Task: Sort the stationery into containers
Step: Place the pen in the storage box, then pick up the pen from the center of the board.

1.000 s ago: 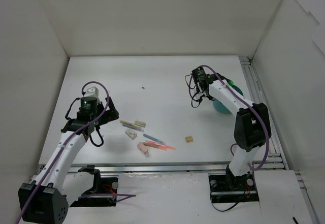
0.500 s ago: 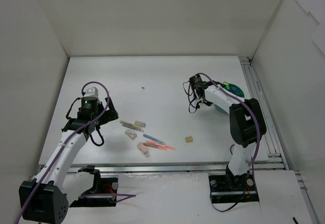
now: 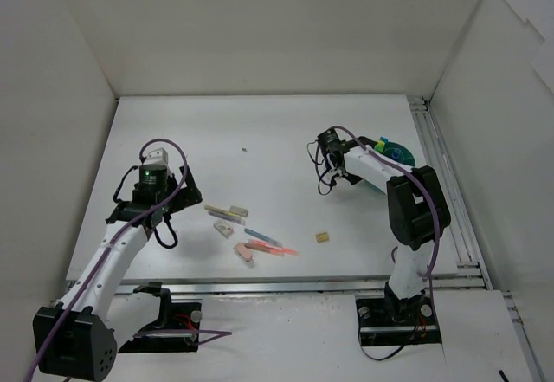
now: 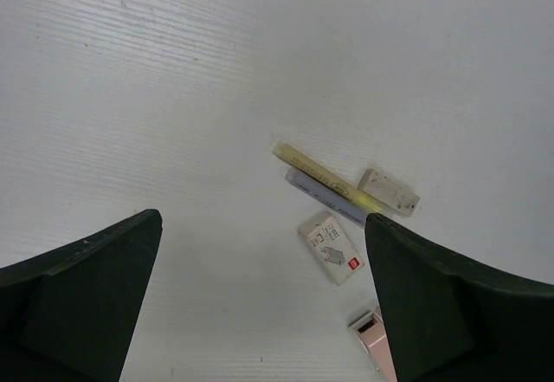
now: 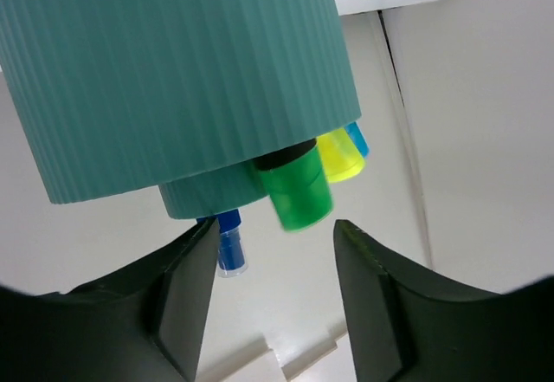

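The teal tub (image 3: 396,152) stands at the right, holding highlighters with a green cap (image 5: 299,193), a yellow cap (image 5: 339,153) and a blue cap. A blue-capped clear pen (image 5: 228,243) pokes out beside them. My right gripper (image 3: 339,158) is open and empty, just left of the tub; its open jaws show below the tub in the right wrist view (image 5: 275,245). Loose stationery lies mid-table: a yellow stick (image 4: 320,176), a lilac pen (image 4: 325,196), a beige eraser (image 4: 389,191), a small white box (image 4: 331,245), pink-orange pens (image 3: 273,249) and a tan cube (image 3: 322,237). My left gripper (image 4: 262,223) is open and empty, above the table left of the pile.
White walls enclose the table on the left, back and right. A metal rail (image 3: 433,152) runs along the right edge just beyond the tub. A small dark speck (image 3: 244,149) lies on the far part of the table.
My right wrist has drawn back to the left, away from the tub, and its elbow has folded, so more of the tub shows. The left arm has not moved.
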Controlling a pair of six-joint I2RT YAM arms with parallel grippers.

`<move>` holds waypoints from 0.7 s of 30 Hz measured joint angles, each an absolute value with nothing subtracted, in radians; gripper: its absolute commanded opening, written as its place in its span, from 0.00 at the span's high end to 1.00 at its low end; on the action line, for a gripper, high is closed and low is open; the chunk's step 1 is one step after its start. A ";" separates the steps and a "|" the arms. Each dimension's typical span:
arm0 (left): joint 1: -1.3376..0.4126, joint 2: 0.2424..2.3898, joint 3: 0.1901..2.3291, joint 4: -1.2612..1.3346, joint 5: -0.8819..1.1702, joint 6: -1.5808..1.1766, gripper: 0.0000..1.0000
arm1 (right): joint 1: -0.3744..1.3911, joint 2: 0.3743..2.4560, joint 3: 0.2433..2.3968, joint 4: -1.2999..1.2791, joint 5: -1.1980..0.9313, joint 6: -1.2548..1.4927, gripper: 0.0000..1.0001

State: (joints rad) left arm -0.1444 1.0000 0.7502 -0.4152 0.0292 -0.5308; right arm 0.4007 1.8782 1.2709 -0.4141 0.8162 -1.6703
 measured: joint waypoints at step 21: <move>-0.144 0.848 0.749 -0.418 0.083 -0.541 0.01 | 0.537 1.730 1.708 -0.419 0.443 -1.040 0.02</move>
State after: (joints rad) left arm -0.1444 0.8482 0.7490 -0.4179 0.0826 -0.5411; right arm 0.5373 1.7302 1.7081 -0.4187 0.4435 -1.0401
